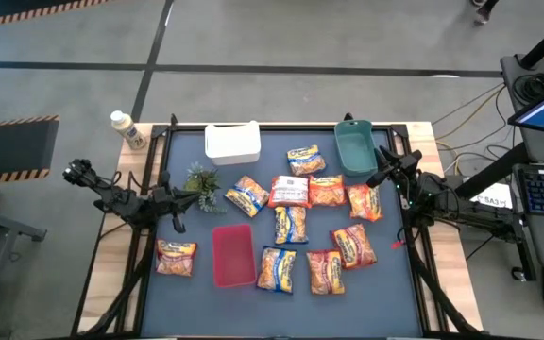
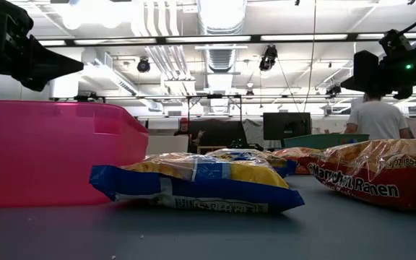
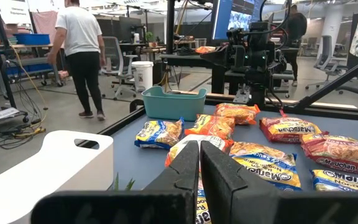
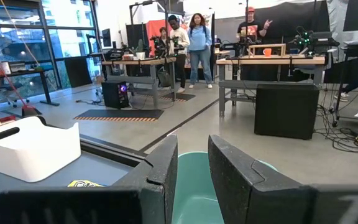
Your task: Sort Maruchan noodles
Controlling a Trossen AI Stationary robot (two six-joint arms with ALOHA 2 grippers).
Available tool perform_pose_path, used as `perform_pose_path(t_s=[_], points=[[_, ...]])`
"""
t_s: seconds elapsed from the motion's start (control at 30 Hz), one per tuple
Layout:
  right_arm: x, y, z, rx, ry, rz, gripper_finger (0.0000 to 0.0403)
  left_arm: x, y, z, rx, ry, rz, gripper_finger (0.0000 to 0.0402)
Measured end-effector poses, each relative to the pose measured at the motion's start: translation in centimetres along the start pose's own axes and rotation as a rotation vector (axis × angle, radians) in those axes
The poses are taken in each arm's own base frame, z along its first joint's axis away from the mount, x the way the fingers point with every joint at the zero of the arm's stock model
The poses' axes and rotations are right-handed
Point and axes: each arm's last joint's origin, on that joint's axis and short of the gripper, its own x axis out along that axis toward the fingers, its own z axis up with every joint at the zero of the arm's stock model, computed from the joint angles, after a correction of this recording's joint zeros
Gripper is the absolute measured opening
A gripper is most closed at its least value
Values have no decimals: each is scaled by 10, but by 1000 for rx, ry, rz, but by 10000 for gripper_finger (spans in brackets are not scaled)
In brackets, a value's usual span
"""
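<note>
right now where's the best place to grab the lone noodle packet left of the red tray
The lone noodle packet lies flat on the mat, apart from the red tray and all others. Probably best to come straight down with the left end effector, which hangs nearest, and pinch across its narrower width at the middle; the crinkly bag should give.

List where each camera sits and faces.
High: above the table, looking straight down; left hand and right hand show.
Low: tabletop level, facing a blue-trimmed noodle packet and red tray; arms at upper corners.
Left wrist: faces across packets toward the right arm; own fingers show.
Right wrist: above the teal bin, facing the room; own fingers show.
Shared: both wrist views show teal bin, white bin.
</note>
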Motion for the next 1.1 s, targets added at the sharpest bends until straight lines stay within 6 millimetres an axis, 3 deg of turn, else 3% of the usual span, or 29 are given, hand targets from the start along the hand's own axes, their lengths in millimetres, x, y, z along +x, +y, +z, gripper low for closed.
perform_pose_path(t_s=[0.7,0.87,1.0,1.1], points=[[0,0,0,14,0,1,79,0,0,0,1,0,0,0],[0,3,0,307,10,88,79,0,0,0,1,0,0,0],[0,9,0,404,53,259,79,0,0,3,-29,-23,0,0],[1,12,3,473,56,345,79,-1,1,15,-168,-108,-3,0]])
